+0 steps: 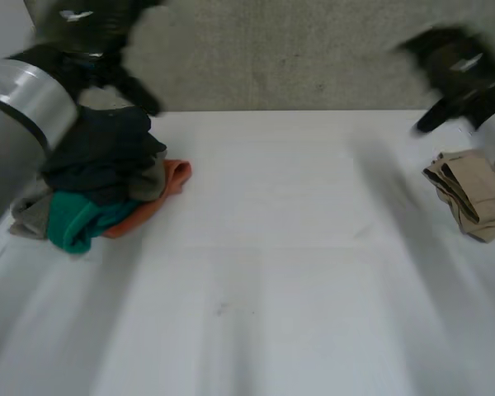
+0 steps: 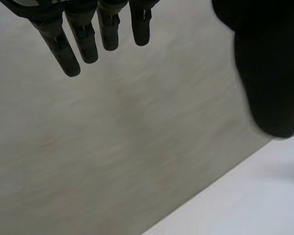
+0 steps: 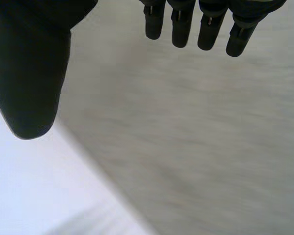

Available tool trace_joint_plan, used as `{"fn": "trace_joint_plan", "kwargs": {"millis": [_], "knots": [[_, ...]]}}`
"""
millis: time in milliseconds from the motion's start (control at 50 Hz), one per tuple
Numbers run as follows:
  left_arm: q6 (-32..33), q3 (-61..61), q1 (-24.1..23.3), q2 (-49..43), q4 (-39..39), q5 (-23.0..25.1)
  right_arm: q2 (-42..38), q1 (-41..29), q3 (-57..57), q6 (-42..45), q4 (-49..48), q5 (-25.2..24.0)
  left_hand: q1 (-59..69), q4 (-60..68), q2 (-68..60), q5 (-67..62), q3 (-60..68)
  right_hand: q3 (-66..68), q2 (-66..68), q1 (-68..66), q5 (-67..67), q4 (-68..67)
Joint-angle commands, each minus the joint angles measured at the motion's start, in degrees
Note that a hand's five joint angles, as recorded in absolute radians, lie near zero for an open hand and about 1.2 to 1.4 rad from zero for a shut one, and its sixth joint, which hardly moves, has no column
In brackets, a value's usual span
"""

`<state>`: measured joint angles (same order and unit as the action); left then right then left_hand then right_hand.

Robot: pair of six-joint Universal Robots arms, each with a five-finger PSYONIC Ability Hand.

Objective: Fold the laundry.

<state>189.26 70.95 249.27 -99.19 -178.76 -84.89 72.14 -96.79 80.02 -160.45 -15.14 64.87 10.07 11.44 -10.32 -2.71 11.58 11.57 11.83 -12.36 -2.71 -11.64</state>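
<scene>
A heap of unfolded laundry (image 1: pixel 107 177) lies at the table's left: dark navy cloth on top, with teal, orange and grey pieces under it. A folded tan garment (image 1: pixel 472 194) rests at the right edge. My left hand (image 1: pixel 107 58) is raised above and behind the heap, touching nothing. In the left wrist view its fingers (image 2: pixel 83 39) are straight and its thumb (image 2: pixel 269 63) stands apart, with nothing between them. My right hand (image 1: pixel 454 70) hangs high behind the tan garment. Its fingers (image 3: pixel 196 27) are straight and its thumb (image 3: pixel 29 73) is spread, holding nothing.
The white table (image 1: pixel 264 272) stretches bare between the heap and the tan garment. A grey wall (image 1: pixel 297 58) runs behind the table's far edge. The left arm (image 1: pixel 21 115) stands beside the heap.
</scene>
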Motion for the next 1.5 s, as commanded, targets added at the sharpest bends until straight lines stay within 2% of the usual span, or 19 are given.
{"fn": "trace_joint_plan", "kwargs": {"millis": [20,100,240,400,460,480,500,560,640,740,920,980,1060,1180,1200,1220,1260,1360,1500], "knots": [[21.7,-7.5,15.2,-18.2,-0.3,-1.2,1.4,-7.5,9.2,3.9,16.9,-2.9,-0.1,-1.4,0.3,2.7,-1.6,-1.6,-1.8,2.4,2.7,1.6],[26.2,-13.0,19.8,-29.6,-1.2,2.5,0.8,-8.8,12.7,7.6,19.6,0.5,-0.1,-1.4,0.3,2.7,-1.6,-1.6,-1.8,2.4,2.7,1.6],[23.7,-24.1,22.7,-46.3,-5.8,14.2,0.8,-8.5,16.6,11.3,19.6,4.6,-0.1,-1.4,0.3,2.7,-1.6,-1.6,-1.8,2.4,2.7,1.6],[15.8,-37.5,23.5,-56.4,-5.6,13.6,3.5,-5.8,21.0,11.1,18.8,4.3,-0.1,-1.4,0.3,2.7,-1.6,-1.6,-1.8,2.4,2.7,1.6],[12.3,-38.3,23.5,-56.7,-6.2,14.1,5.0,-4.8,22.9,11.1,17.4,4.0,28.6,27.2,-28.4,-26.0,27.1,-1.6,-1.8,2.4,2.7,1.6],[11.3,-37.8,23.1,-55.8,-6.7,13.9,5.5,-4.4,23.7,11.1,16.6,4.0,57.7,56.3,-57.5,-55.1,56.2,-1.6,-1.8,2.4,2.7,1.6],[11.2,-37.2,22.8,-54.6,-7.0,13.6,5.7,-4.0,24.2,11.1,16.1,4.0,69.8,68.4,-69.6,-67.2,68.3,-1.6,-1.8,2.4,2.7,1.6],[11.2,-31.5,22.0,-48.0,-8.8,10.9,6.2,-3.0,25.2,11.1,14.3,4.0,69.9,68.6,-69.7,-67.3,68.4,-1.6,-1.8,2.4,2.7,1.6],[10.0,-22.7,20.6,-36.8,-17.0,8.0,6.1,-1.9,24.9,10.8,13.4,4.2,69.9,68.6,-69.7,-67.3,68.4,-1.6,-1.8,2.4,2.7,1.6],[6.5,-13.0,17.5,-23.2,-26.5,9.0,6.0,-1.6,23.5,9.1,13.9,4.6,69.9,68.6,-69.7,-67.3,68.4,-1.6,-1.8,2.4,2.7,1.6],[-4.9,-1.5,8.7,-5.7,-21.7,15.1,7.9,-0.3,22.5,5.9,14.0,6.4,69.9,68.6,-69.7,-67.3,68.4,-1.6,-1.8,2.4,2.7,1.6],[-9.2,2.0,5.3,-3.3,-20.9,15.1,8.5,0.5,22.2,5.0,13.5,7.5,69.9,68.6,-69.7,-67.3,68.4,-1.6,-1.8,2.4,2.7,1.6],[-15.0,9.4,-3.7,-2.4,-22.0,15.3,8.5,1.5,21.4,2.6,13.4,9.7,69.9,68.6,-69.7,-67.3,68.4,-1.6,-1.8,2.4,2.7,1.6],[-8.9,15.5,-9.8,-9.9,-21.9,15.7,7.8,1.9,20.4,0.9,13.7,11.1,69.0,67.6,-68.7,-66.3,67.4,-1.6,-1.8,2.4,2.7,1.6],[-7.4,16.1,-10.3,-11.2,-21.5,15.7,7.7,1.9,20.4,1.0,13.7,11.1,57.5,56.1,-57.2,-54.8,55.9,-1.6,-1.8,2.4,2.7,1.6],[-4.5,16.9,-10.8,-13.2,-20.2,16.0,7.7,2.0,20.3,1.1,13.7,11.2,23.9,22.5,-23.6,-21.2,22.3,-1.6,-1.8,2.4,2.7,1.6],[-1.5,17.7,-10.8,-14.1,-18.0,16.2,7.6,2.2,20.0,1.2,13.7,11.4,-0.1,-1.4,0.3,2.7,-1.6,-1.6,-1.8,2.4,2.7,1.6],[5.3,18.8,-9.7,-8.3,-10.9,16.2,8.1,1.8,17.5,1.3,14.6,12.0,-0.1,-1.4,0.3,2.7,-1.6,-1.6,-1.8,2.4,2.7,1.6],[0.4,24.5,-2.7,0.8,-9.3,14.2,8.5,-7.0,13.9,0.8,25.6,8.7,-0.1,-1.4,0.3,2.7,-1.6,-1.6,-1.8,2.4,2.7,1.6]]}}
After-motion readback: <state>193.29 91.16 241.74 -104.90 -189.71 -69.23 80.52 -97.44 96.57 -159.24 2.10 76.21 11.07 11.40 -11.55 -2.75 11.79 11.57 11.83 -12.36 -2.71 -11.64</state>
